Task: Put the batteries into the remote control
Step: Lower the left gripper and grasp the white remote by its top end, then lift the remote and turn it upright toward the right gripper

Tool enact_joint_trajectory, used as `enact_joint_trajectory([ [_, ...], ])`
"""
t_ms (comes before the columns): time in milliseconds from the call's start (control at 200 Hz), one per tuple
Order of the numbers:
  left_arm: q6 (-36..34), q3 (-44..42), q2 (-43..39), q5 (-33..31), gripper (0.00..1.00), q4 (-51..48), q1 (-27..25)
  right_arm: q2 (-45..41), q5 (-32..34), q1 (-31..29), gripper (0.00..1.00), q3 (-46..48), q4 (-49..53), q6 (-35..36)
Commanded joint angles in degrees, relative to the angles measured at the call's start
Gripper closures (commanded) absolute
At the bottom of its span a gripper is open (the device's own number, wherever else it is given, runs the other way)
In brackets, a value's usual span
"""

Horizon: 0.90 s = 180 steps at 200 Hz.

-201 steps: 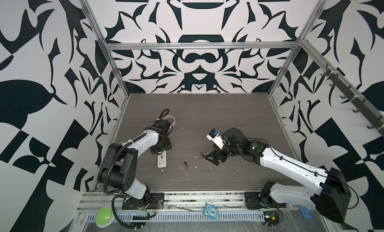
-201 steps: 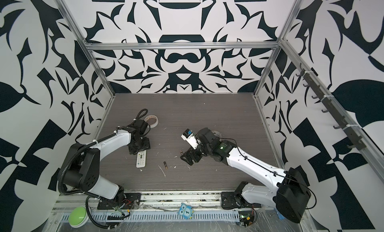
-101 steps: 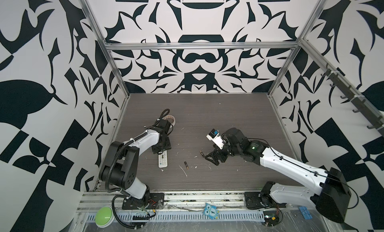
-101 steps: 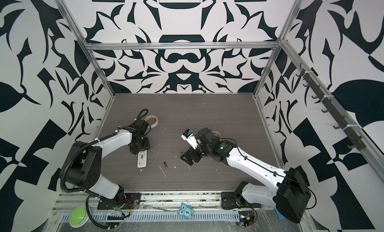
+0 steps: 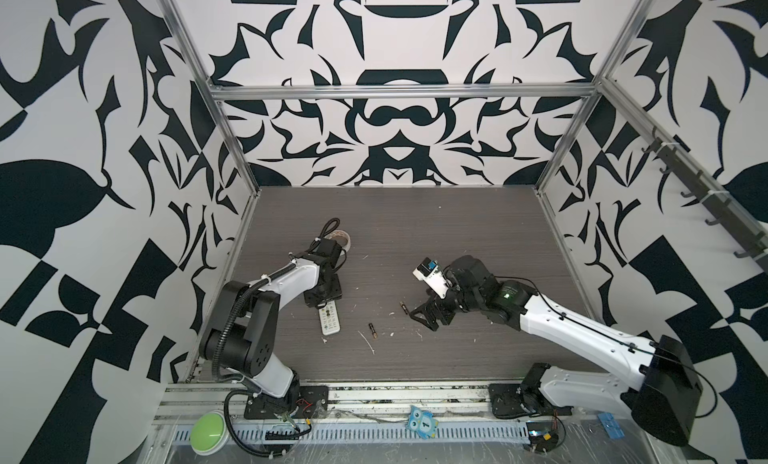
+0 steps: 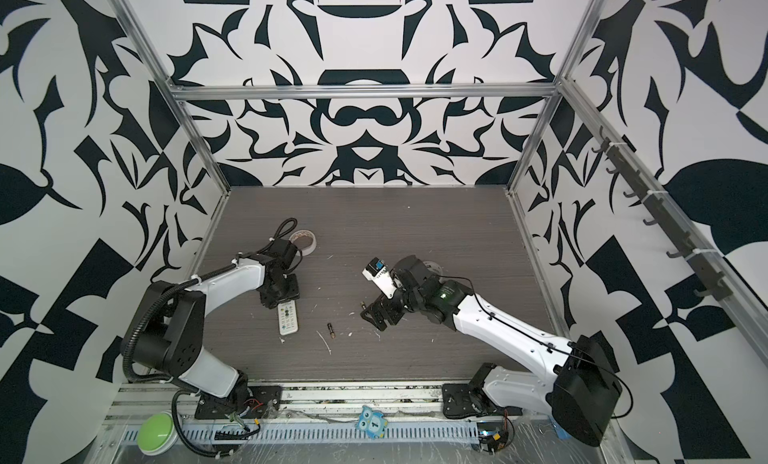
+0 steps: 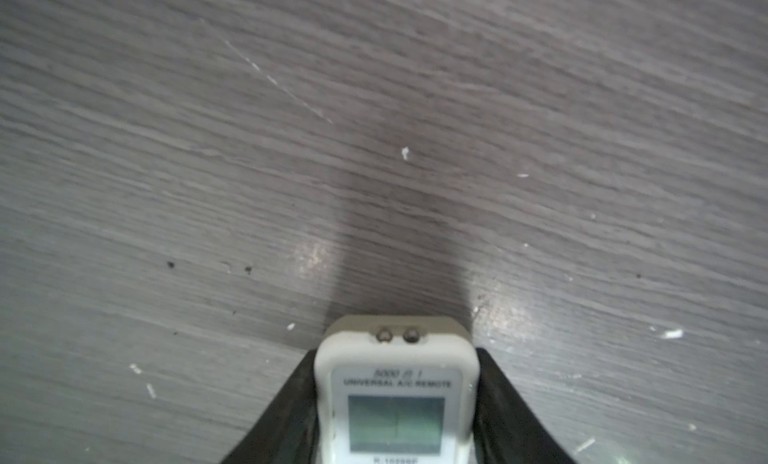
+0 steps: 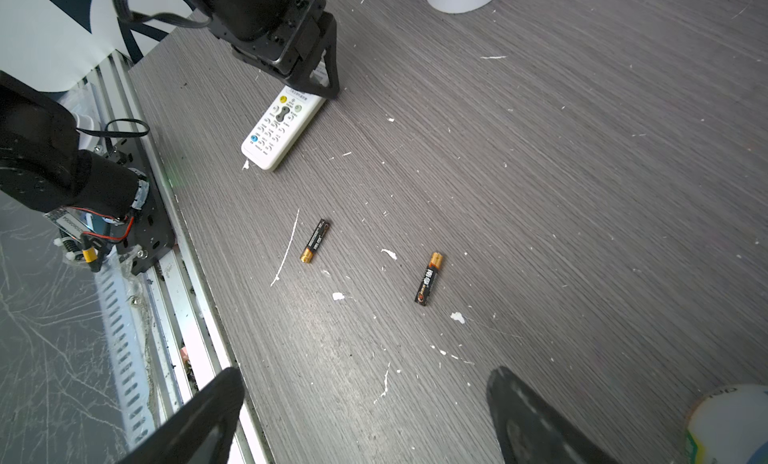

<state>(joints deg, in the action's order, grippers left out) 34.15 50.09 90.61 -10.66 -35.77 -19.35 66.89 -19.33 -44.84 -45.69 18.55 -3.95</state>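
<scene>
**Remote control (image 5: 329, 319) gripped face-up left of the bench's middle; both batteries loose**

The remote control (image 6: 288, 317), a slim white plastic rectangle with a small greenish display above rows of coloured buttons, lies flat and button-side up on the dark grey wood-grain bench (image 5: 415, 233). It sits left of the middle, in the front half, with its long axis running roughly front to back.

The left gripper (image 5: 322, 301) comes down on its display end. In the left wrist view the black fingers (image 7: 291, 399) lie against both long sides of the remote control (image 7: 395, 399), so the left gripper (image 7: 395, 353) is closed on it. The button end sticks out free towards the front edge, as the right wrist view shows (image 8: 282, 127).

The two batteries (image 8: 314, 240), small dark cylinders each with a copper-coloured end, rest on the bench apart from each other and from the remote control. One battery (image 5: 373, 331) lies near the middle of the front half. The other battery (image 5: 402, 306) lies just beside the right gripper (image 5: 422, 316). Their copper ends point opposite ways.

The right gripper (image 8: 363, 372) hangs well above the bench with its jaws spread wide and nothing between them.

White scraps (image 8: 388, 254) are scattered around the batteries. A pale tape roll (image 5: 343, 237) sits behind the left gripper, towards the back left corner.
</scene>
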Motion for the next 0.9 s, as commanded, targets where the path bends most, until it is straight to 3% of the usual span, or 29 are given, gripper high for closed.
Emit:
enact_joint_trajectory([
  [0,0.63,-1.22,0.02,0.29,0.57,0.10,0.28,-1.90,0.05,-0.22,0.05,-0.25,-1.23,-0.25],
  [415,0.83,-1.04,-12.67,1.79,0.64,-0.51,0.24,-3.94,-3.40,-0.25,0.04,-1.03,-2.40,-3.64],
  [620,1.18,-3.61,-24.02,7.07,0.65,5.16,0.19,-4.40,-7.30,-0.25,0.04,-1.09,-5.87,-7.30],
  [895,-0.27,-4.77,-31.88,14.98,0.70,11.19,0.17,-5.75,-13.27,-0.24,0.04,-0.90,-12.36,-12.20],
])
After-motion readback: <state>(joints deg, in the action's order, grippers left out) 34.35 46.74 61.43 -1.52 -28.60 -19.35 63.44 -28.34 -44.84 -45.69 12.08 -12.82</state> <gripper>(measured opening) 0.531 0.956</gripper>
